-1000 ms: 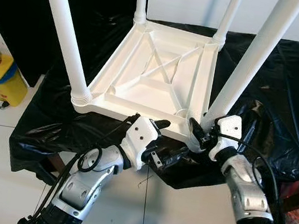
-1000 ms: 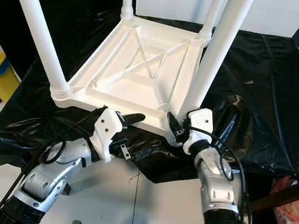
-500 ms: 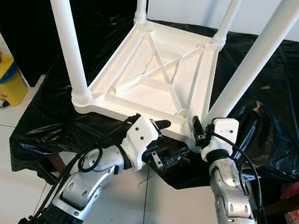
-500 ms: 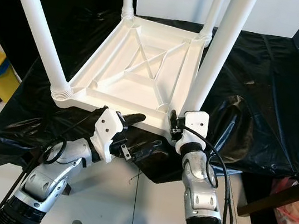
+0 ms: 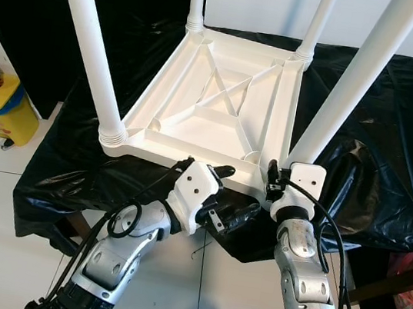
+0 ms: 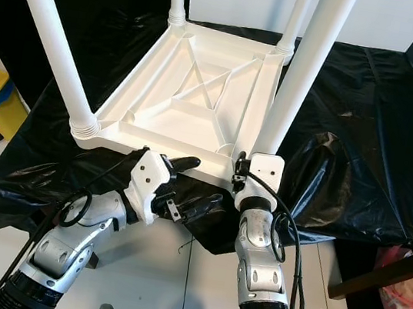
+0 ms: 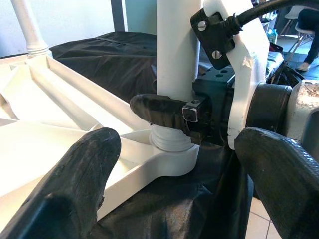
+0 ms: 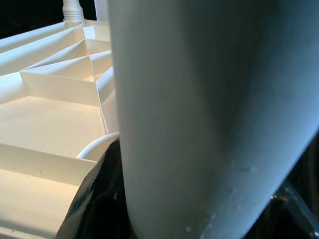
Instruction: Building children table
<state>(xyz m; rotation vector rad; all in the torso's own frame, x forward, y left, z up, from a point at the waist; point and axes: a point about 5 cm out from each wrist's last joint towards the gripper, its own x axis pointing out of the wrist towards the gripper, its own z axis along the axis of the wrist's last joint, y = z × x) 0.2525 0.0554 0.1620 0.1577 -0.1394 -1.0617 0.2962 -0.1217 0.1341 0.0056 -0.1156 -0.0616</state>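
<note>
With the upturned table (image 5: 221, 110) mid-frame on the black-draped worktop (image 5: 399, 113), our right end effector (image 7: 167, 113) pinches the near-right leg (image 5: 341, 89), left end effector (image 5: 223, 196) spread below; we should twist squarely, keeping it upright.

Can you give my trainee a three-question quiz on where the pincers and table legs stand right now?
1. True or false: the white table lies upside down on the black sheet, legs pointing up.
2. Which pincer is closed around the near right leg at its base?
A. left pincer
B. right pincer
C. neither
3. Fill in: the number of legs standing in the table's corner sockets is ____.

Key:
1. True.
2. B; the left wrist view shows a black finger wrapped against the leg just above its collar.
3. Four.
</note>
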